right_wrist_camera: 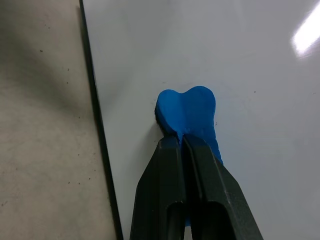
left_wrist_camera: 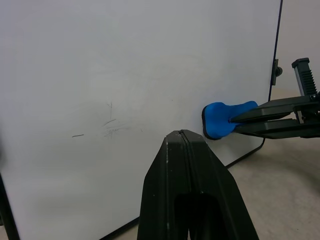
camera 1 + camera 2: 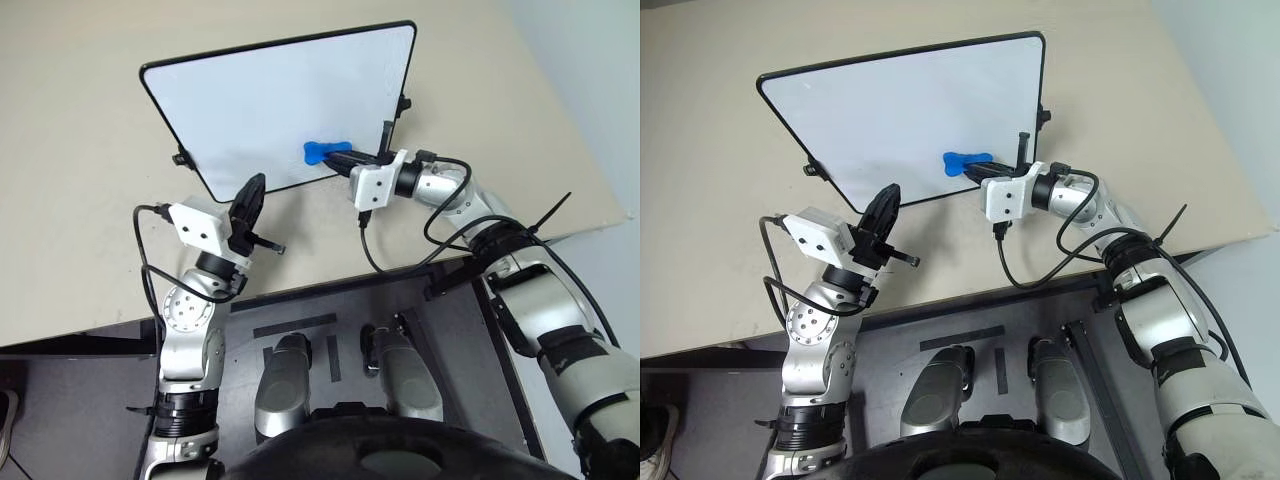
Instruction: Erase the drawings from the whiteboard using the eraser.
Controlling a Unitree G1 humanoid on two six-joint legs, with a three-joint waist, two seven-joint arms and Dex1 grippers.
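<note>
Right pincer point(image 1: 182, 142) clamped on eraser point(image 1: 187, 112) pressed against whiteboard point(image 3: 250, 100) near its lower edge; left pincer point(image 2: 182, 137) together; faint smudges point(image 2: 110, 127) in left wrist view.

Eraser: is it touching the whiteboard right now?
Touching. In the left wrist view the eraser, clamped in the right tool, sits with its rounded end flush on the whiteboard, no gap visible.

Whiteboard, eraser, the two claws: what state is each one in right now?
Whiteboard: standing on the table, no red drawing visible, faint grey streaks remain.
Eraser: clamped, pressed on the board near its edge.
Right gripper: jaws shut on eraser.
Left gripper: jaws shut, empty.
</note>
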